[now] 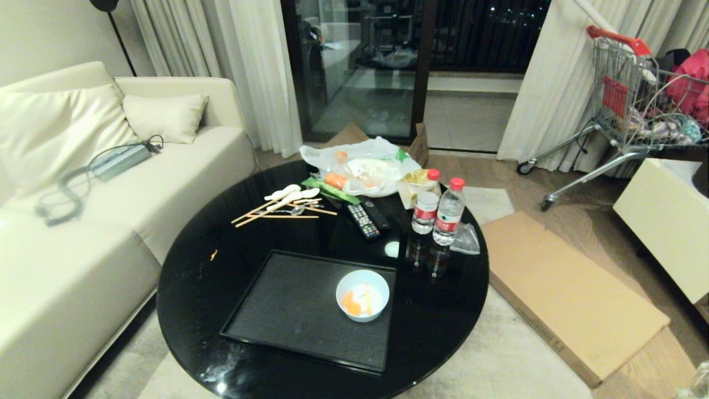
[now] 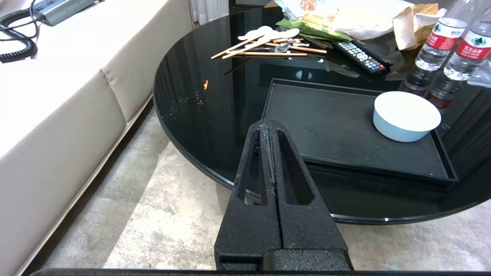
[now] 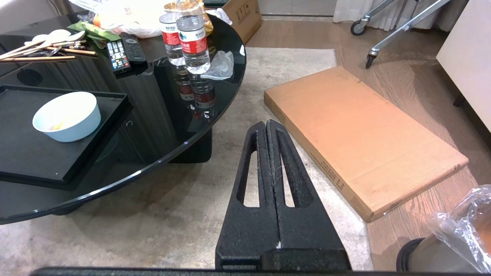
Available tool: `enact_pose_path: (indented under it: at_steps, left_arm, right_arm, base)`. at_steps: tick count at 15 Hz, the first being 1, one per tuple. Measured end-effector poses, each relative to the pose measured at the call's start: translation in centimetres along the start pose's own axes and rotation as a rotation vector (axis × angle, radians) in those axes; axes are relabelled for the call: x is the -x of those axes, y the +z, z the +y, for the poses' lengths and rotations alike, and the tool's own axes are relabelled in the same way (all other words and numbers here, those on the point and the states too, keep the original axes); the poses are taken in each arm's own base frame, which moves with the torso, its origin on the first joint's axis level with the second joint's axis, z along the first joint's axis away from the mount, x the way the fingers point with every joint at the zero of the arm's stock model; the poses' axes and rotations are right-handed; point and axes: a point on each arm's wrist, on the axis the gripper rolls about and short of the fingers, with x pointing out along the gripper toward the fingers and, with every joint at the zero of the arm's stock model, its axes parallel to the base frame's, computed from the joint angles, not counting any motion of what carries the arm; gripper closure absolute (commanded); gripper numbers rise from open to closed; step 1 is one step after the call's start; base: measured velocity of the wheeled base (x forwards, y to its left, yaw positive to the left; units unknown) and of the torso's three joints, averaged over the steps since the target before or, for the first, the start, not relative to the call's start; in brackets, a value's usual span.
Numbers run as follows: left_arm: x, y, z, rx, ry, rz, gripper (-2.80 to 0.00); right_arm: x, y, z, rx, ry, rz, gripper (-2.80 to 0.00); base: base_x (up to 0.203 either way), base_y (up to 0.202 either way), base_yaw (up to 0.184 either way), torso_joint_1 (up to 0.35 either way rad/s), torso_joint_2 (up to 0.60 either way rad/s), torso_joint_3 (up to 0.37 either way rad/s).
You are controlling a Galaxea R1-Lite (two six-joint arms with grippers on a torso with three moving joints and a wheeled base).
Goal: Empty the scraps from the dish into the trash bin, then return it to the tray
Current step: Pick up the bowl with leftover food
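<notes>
Living-room setup: round black tabletop (image 1: 188,288) fills my head view's middle, cream sofa (image 1: 83,221) at left. Black tray (image 1: 288,310) sits lower centre, with the dish (image 1: 362,295) on its right end, scraps (image 1: 354,302) inside. Trash bin (image 3: 441,253) peeks in at lower right. Left tool (image 2: 269,124) and right tool (image 3: 266,124) both pinched closed, holding nothing.

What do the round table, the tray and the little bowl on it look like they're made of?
The round table looks like glossy black glass or lacquer: it mirrors the water bottles standing on it. The tray seems matte black plastic or coated wood, with a fine grainy texture and no glare. The bowl looks like smooth pale blue-white ceramic or melamine; which one can't be told.
</notes>
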Motion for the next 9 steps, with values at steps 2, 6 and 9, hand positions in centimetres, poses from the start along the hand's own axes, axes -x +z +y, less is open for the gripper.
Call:
enact_pose_path:
  at_steps: [2,6,9]
  left_arm:
    - [0.00,0.00,0.00,0.000,0.000,0.000,0.00]
    - [0.00,0.00,0.00,0.000,0.000,0.000,0.00]
    - [0.00,0.00,0.00,0.000,0.000,0.000,0.00]
  right_arm:
    - [0.00,0.00,0.00,0.001,0.000,0.000,0.00]
    - [0.00,-0.02,0.00,0.006,-0.001,0.001,0.00]
    - [0.00,0.00,0.00,0.006,-0.001,0.001,0.00]
  base:
    - [0.000,0.000,0.000,0.000,0.00,0.000]
    - [0.000,0.000,0.000,0.000,0.00,0.000]
    - [0.000,0.000,0.000,0.000,0.00,0.000]
